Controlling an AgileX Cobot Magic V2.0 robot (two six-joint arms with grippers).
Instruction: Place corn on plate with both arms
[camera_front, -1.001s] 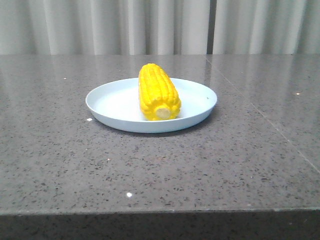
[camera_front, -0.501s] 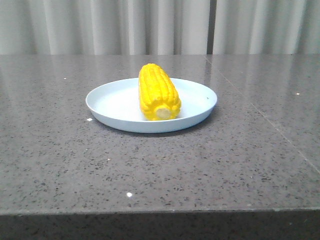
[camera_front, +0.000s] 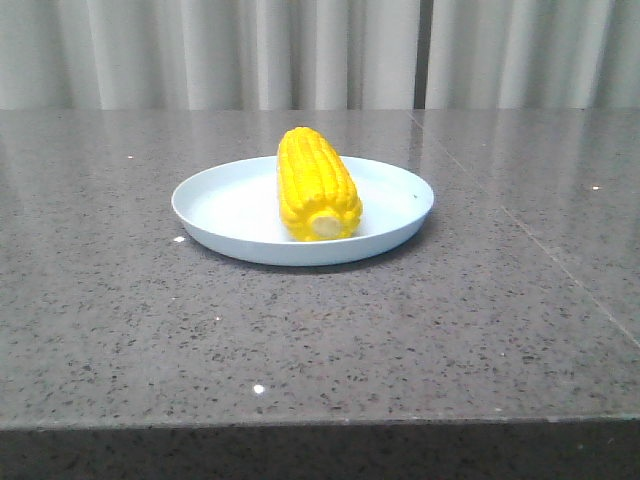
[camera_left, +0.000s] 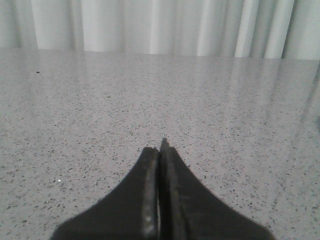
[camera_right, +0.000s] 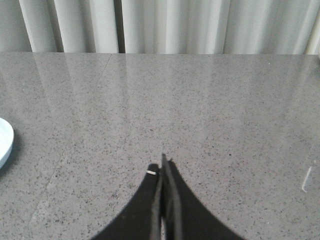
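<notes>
One corn (camera_front: 317, 186) unmoved on plate (camera_front: 215, 205), nothing changed

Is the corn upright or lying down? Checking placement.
Lying down: the corn rests on its side in the plate, cream stub end toward the camera.

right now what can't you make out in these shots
- Far end of the corn: front view, hidden behind the cob's own body.
- Plate: right wrist view, only a sliver shows, the rest cut off by the picture's edge.
- Left gripper and right gripper: absent from the front view, so their places relative to the plate are unclear.
- Plate floor under the corn: covered by it.
</notes>
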